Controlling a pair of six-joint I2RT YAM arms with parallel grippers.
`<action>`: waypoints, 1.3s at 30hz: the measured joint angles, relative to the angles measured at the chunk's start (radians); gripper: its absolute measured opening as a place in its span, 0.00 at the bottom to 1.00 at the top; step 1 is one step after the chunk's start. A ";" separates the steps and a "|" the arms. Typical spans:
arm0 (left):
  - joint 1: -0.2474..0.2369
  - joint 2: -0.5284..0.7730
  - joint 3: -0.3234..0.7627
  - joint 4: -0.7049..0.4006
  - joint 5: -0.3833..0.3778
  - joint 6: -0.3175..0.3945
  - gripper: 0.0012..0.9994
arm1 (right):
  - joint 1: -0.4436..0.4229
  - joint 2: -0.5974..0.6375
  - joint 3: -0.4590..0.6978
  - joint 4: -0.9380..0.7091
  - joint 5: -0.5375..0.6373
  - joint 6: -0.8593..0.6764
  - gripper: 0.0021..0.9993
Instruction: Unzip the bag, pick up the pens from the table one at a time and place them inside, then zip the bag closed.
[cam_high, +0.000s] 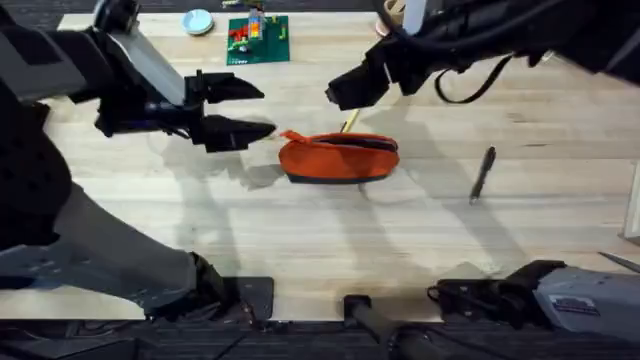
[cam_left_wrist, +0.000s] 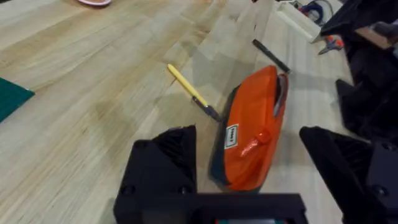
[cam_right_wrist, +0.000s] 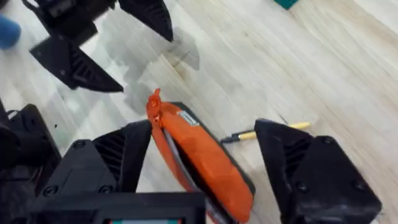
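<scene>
The orange bag (cam_high: 338, 160) lies on the table (cam_high: 300, 230) at the middle, its dark zipper along the far side and a small orange tab (cam_right_wrist: 153, 101) at its left end. A yellow pen (cam_high: 349, 122) lies just behind the bag, partly under my right gripper (cam_high: 352, 92), which hovers open above the bag's far edge. The black pen (cam_high: 483, 172) rests to the bag's right. My left gripper (cam_high: 250, 108) is open, just left of the bag's tab end. The left wrist view shows the bag (cam_left_wrist: 252, 127), yellow pen (cam_left_wrist: 193, 93) and black pen (cam_left_wrist: 270, 56).
A green board with coloured pieces (cam_high: 258, 38) and a round blue-white object (cam_high: 198, 22) sit at the table's far edge. A white tray (cam_left_wrist: 298, 18) stands beyond the black pen. Bare planks lie in front of the bag.
</scene>
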 joint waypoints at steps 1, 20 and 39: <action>0.000 0.000 0.015 -0.023 -0.007 0.000 1.00 | 0.000 0.000 0.019 -0.033 0.005 -0.002 1.00; -0.079 -0.356 0.223 -0.046 -0.296 -0.431 1.00 | -0.041 0.000 0.190 -0.365 0.029 -0.072 1.00; -0.440 -0.705 0.224 -0.071 -0.743 -0.948 1.00 | -0.041 0.000 0.230 -0.688 0.033 -0.365 0.03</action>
